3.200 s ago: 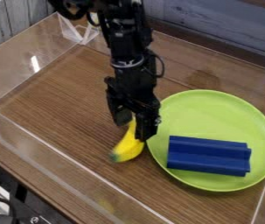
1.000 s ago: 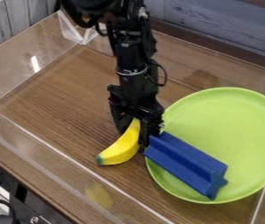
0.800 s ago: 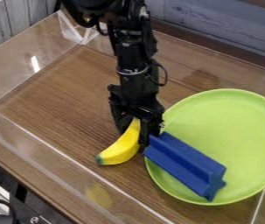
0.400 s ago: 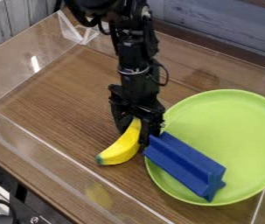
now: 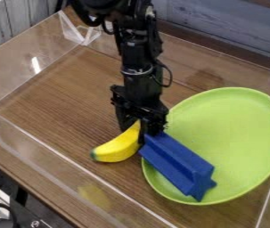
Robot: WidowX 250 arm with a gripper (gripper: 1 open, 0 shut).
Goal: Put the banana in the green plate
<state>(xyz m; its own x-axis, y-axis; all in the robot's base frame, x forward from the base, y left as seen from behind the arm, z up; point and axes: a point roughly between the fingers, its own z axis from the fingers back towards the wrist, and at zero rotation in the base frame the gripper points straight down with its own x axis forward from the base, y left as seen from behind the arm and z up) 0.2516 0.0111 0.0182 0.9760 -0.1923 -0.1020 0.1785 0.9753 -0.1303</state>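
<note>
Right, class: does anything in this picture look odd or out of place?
Yes, the blue block. It sits askew at the near edge of the green plate, one end jutting past the rim, close by the tool. The banana lies off the plate.

No readable text, label, brand, number or sign shows on anything here.

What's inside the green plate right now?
The blue block lies partly in the green plate, across its near-left rim. Most of the plate's inside shows bare; whatever is beneath the block can't be seen. The banana is outside, on the table.
</note>
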